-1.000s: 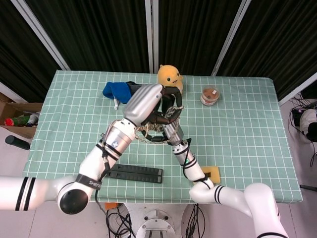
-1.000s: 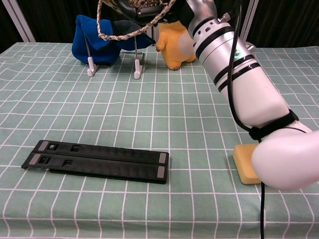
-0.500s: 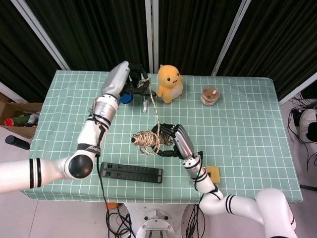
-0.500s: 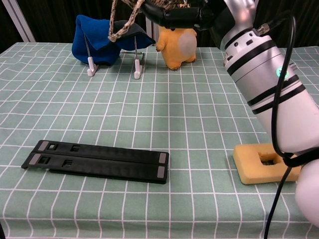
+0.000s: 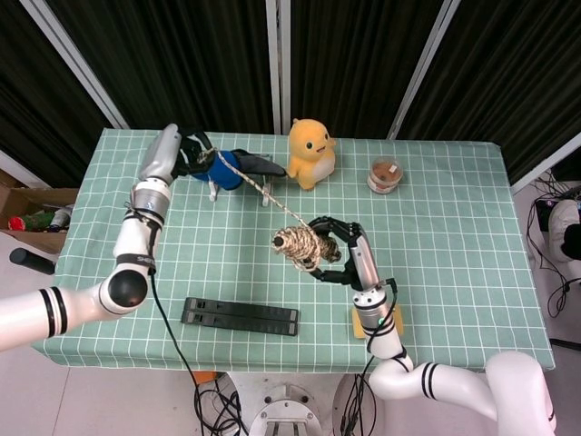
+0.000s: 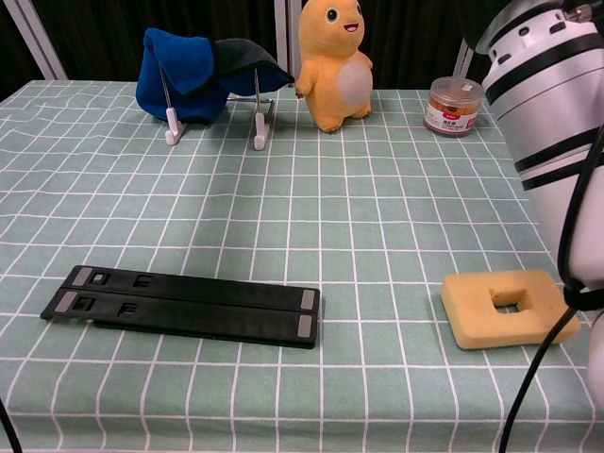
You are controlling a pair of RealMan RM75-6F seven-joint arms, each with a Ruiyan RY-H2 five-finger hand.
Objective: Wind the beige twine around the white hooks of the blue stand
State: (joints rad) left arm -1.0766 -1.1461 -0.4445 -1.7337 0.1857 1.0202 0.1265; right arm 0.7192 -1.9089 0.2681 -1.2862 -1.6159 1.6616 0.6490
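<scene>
The right hand (image 5: 334,252) grips the ball of beige twine (image 5: 298,245) above mid-table while the left hand (image 5: 188,154) pinches its free end beside the blue stand (image 5: 221,169), whose white hooks (image 6: 258,142) look unwound

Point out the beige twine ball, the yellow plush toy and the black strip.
Beige twine ball (image 5: 298,245), head view, on the wound middle of the ball.
Yellow plush toy (image 6: 330,66), chest view, on its pale belly.
Black strip (image 6: 184,304), chest view, on the middle of its top face.
</scene>
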